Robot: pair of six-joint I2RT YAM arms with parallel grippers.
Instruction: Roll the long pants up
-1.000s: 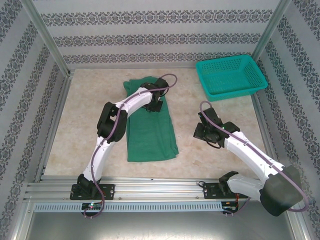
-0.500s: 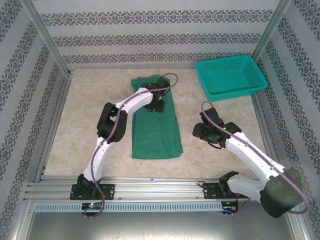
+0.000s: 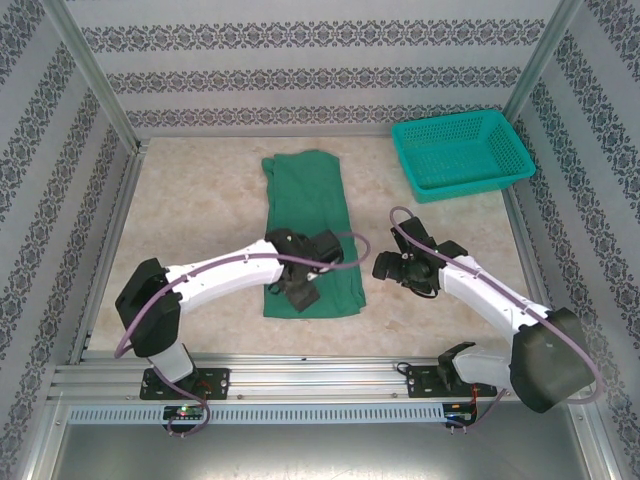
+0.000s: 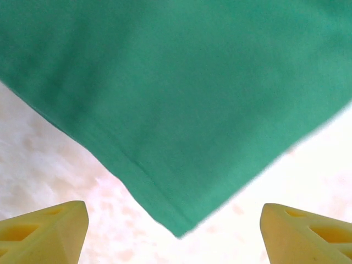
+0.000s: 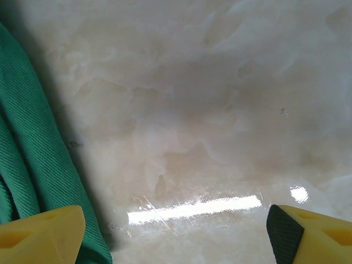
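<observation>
**Green long pants (image 3: 305, 212) lie flat as both arms hover open at the near end**

We see the long pants spread lengthwise in the middle of the marbled tabletop (image 3: 190, 230). They form a narrow dark green strip running from the far side toward the near side. The fabric looks smooth and plain, and none of it is rolled.

The left end effector (image 3: 299, 292) sits over the near end of the strip, toward its left corner. In the left wrist view its yellow fingers (image 4: 47, 231) stand wide apart. A hemmed corner of the cloth points into the gap between them, and nothing is clamped between them.

The right end effector (image 3: 383, 268) hangs just right of the pants, near their near right edge. Its wrist view looks down on bare, glossy tabletop, with the green edge bunched along the left side. Its fingers (image 5: 41, 236) are also spread wide, and they hold nothing.

A teal mesh basket (image 3: 460, 150) stands at the far right corner, well apart from the pants and from the left arm.
</observation>
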